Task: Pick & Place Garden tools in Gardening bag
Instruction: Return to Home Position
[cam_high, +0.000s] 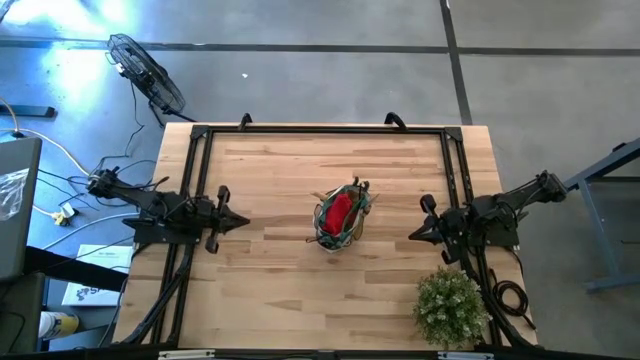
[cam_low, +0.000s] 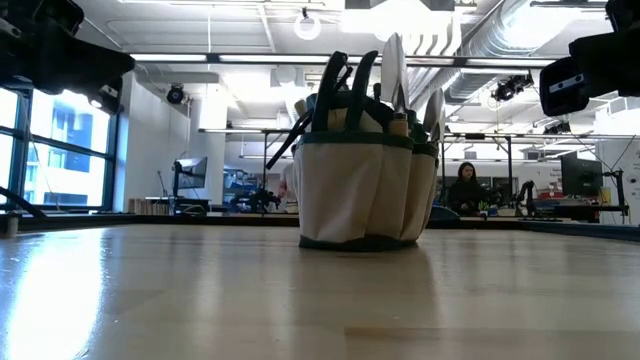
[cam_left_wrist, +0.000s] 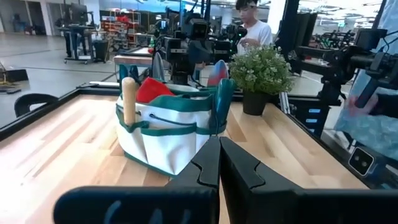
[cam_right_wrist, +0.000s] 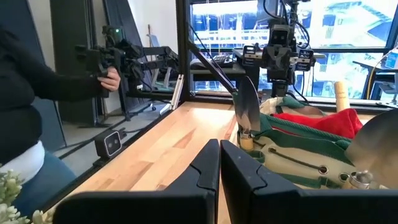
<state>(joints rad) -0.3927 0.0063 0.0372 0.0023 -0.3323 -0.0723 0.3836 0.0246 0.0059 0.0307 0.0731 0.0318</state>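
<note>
The gardening bag (cam_high: 340, 216) stands upright on its base at the table's middle, pale with green trim (cam_low: 365, 185). The garden tools stand in it: a red fabric piece (cam_high: 339, 209), a pale wooden handle (cam_left_wrist: 129, 99) in an outer pocket, silver trowel blades (cam_right_wrist: 247, 112), dark handles (cam_low: 340, 85). My left gripper (cam_high: 243, 221) is shut and empty left of the bag. My right gripper (cam_high: 412, 236) is shut and empty right of the bag. Both also show in their own wrist views, left (cam_left_wrist: 219, 163) and right (cam_right_wrist: 219, 163).
A bushy green potted plant (cam_high: 451, 308) stands at the table's near right corner, close to my right arm. A dark frame rail (cam_high: 320, 130) runs along the table's far and side edges. People stand in the room beyond the table.
</note>
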